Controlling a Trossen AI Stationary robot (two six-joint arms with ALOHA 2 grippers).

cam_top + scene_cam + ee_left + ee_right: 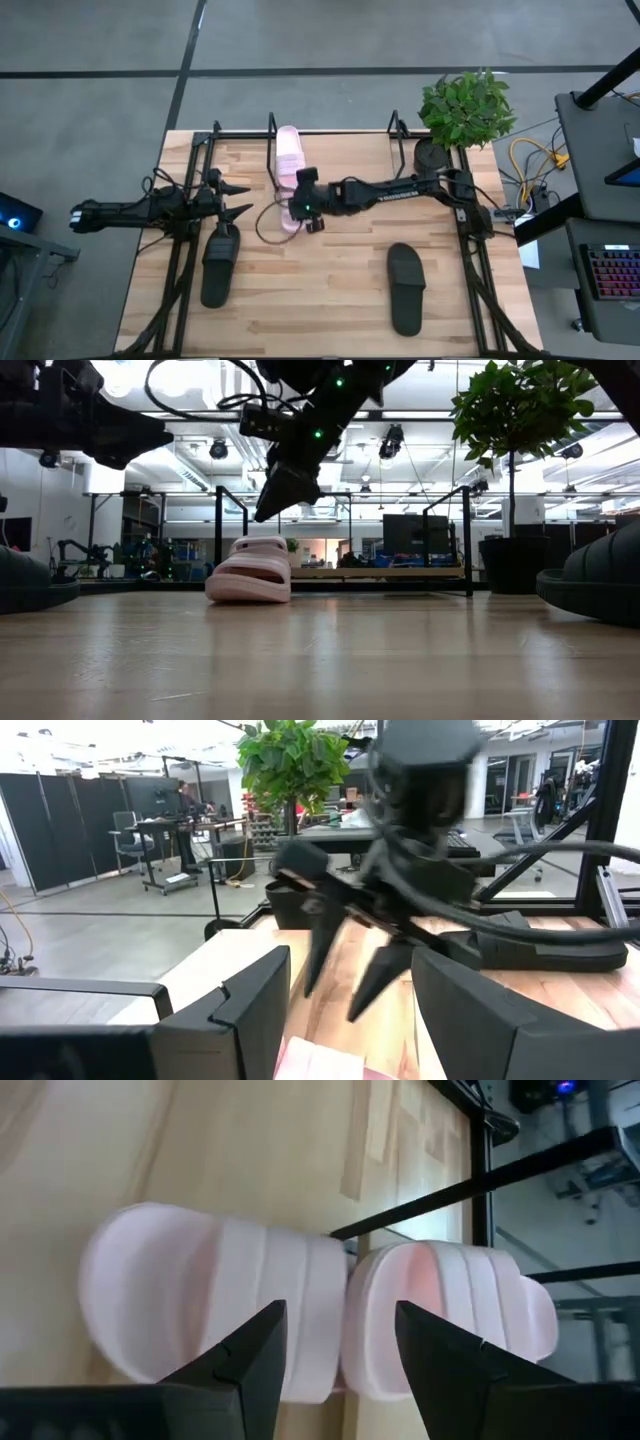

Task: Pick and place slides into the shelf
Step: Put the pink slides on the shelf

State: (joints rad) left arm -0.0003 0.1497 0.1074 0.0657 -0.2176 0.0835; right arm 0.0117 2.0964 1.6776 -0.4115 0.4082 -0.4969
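Listing stock by the shelf: two pink slides lie end to end at its rail, one inside, one just outside; two black slides well apart from it on the desk. I judge them light, soft foam; grip the strap. Right gripper hovers over the pink pair, fingers spread, empty. Left gripper waits, fingers apart.

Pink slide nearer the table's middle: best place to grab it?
Grip the wide strap of the pink slide across its width, from straight above. It lies flat, sole down, and the right pincer hangs open right over it.
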